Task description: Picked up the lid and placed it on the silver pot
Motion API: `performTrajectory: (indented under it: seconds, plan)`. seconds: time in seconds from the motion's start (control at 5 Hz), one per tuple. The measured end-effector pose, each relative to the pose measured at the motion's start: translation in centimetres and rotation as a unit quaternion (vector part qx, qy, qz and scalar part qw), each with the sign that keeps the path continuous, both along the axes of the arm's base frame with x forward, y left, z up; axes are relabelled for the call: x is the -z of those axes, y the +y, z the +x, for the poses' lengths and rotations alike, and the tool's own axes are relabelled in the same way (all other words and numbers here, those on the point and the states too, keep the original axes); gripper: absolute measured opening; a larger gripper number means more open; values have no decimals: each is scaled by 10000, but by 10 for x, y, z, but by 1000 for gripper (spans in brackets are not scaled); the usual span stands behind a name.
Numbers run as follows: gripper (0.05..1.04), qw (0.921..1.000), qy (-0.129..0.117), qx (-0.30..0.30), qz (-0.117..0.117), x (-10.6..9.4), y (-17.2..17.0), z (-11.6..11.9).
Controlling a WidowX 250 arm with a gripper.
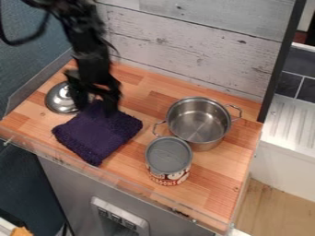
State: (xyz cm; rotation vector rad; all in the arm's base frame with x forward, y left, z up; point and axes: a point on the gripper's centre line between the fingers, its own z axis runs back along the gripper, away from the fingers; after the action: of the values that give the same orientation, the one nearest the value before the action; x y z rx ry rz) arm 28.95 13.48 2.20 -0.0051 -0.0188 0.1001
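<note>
Closest to me, a tin can (169, 159) with a dull grey top and a printed wrapper is standing upright on the wooden surface (212, 184), just in front of the silver pot (198, 120). The pot is sitting uncovered. Its lid (55, 99) is lying toward the left of the surface, well apart from it, and the black gripper (95, 109) is hanging low over the lid's side and the edge of a dark purple cloth (98, 133). The fingers (112, 99) are looking spread, one by the lid and the other over the cloth; whether either is touching metal, I can't tell. By my reckoning the job is only beginning: gripping the lid, carrying it across and seating it on the rim are all lying ahead. The lid is showing a shiny, shallow dome, while the pot's smooth steel wall is curving round between two thin loop handles. The cloth is forming a thick, nubbly, roughly square pad against the reddish wood strips. Behind, whitewashed planks (190, 41) are showing dark knots and worn grain.
</note>
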Motion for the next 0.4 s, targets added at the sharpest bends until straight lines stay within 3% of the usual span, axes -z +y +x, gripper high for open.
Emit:
performTrajectory:
  seconds: [0.2, 0.4]
  plan:
    - [999, 9983, -87, -562, -112, 0, 39, 10]
    - [999, 9968, -145, -787, -64, 3, 65, 15]
